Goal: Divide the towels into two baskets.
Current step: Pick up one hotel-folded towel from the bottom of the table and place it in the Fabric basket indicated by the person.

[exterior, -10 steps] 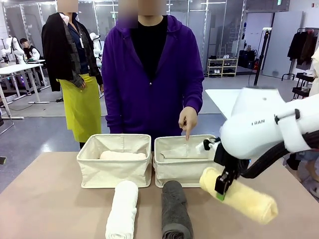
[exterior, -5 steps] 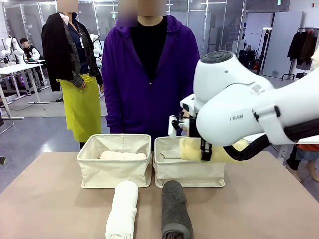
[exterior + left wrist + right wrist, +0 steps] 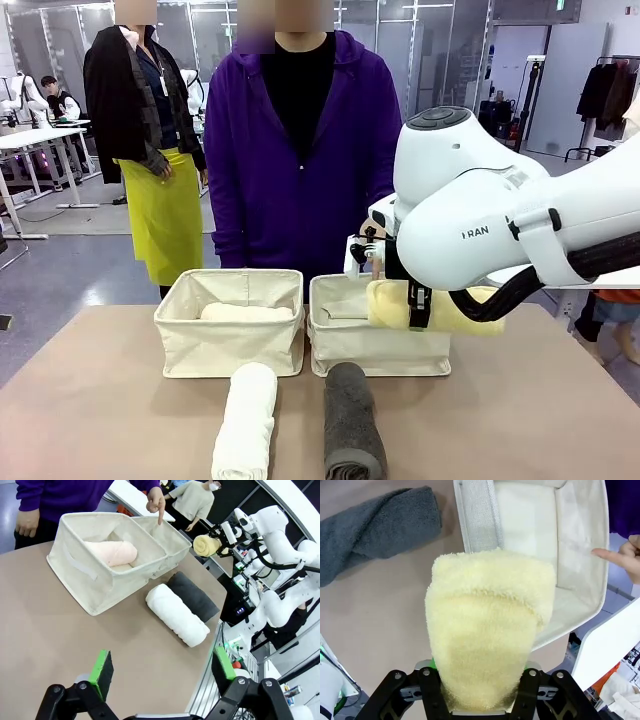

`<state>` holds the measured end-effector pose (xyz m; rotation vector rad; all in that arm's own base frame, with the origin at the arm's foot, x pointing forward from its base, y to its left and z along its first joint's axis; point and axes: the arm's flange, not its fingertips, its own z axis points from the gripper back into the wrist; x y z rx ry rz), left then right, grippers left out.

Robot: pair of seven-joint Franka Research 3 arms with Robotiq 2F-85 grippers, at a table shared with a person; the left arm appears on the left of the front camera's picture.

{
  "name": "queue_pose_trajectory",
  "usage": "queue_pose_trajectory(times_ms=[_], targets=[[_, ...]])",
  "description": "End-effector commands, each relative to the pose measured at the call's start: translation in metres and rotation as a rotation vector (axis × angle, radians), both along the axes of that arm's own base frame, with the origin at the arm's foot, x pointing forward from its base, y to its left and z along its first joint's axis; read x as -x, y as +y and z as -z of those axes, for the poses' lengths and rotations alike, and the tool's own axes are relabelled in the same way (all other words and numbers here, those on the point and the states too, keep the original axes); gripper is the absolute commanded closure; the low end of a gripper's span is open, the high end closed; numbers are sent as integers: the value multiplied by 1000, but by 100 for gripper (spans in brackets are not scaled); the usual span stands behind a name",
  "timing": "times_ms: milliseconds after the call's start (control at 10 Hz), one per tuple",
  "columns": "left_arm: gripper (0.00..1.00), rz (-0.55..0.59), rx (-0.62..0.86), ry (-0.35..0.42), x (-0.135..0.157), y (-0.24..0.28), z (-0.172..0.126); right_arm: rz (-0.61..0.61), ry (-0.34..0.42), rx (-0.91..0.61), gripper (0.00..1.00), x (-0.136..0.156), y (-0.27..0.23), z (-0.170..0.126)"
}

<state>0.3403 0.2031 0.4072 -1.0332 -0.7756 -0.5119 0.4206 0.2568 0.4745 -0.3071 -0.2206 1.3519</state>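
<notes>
Right gripper (image 3: 417,303) is pinching the pale yellow towel (image 3: 458,312), with its two fingers pressing on each side of the fluffy roll. It is holding the roll up in the air, lying sideways, at the middle right of the front picture. In the right wrist picture, the end of the yellow roll is sticking out over the near edge of the right basket (image 3: 365,350) below it.

Left gripper (image 3: 162,666) is hanging above the brown table (image 3: 90,400). Its green pads are spread wide apart, and it is holding nothing.

Near the bottom of the front picture, two towels are lying on the table side by side. The white towel (image 3: 245,420) is lying at the lower middle, and the dark grey towel (image 3: 352,425) is lying just to the right of it. Each one is pointing at a basket.

Behind them, the two cream baskets are sitting close beside each other in the middle of the picture. The left basket (image 3: 228,348) is holding the peach towel (image 3: 246,312), which is lying across the inside.

Farther back, a person in a purple top is standing at the far side of the table. The person's hand (image 3: 156,501) is pointing one finger down at the far rim of the right basket.
</notes>
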Motion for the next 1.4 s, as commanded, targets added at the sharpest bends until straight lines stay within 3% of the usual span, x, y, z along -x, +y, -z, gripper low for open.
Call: queue_pose_trajectory(times_ms=[0,300,400,600,800,1300], targets=[[0,-3,3,-4,2,1,-2,-122,-23,-17,44,-3,2,-9],[0,-3,3,-4,2,1,-2,-438,23,-11,44,-58,28,-15],[0,-3,3,-4,2,1,-2,-486,35,-24,44,-76,36,-10],[0,-3,3,-4,2,1,-2,-520,14,-25,44,-109,49,7],[0,-3,3,-4,2,1,-2,-499,46,0,44,-140,53,34],[0,-3,3,-4,2,1,-2,-491,46,-43,44,-179,48,88]])
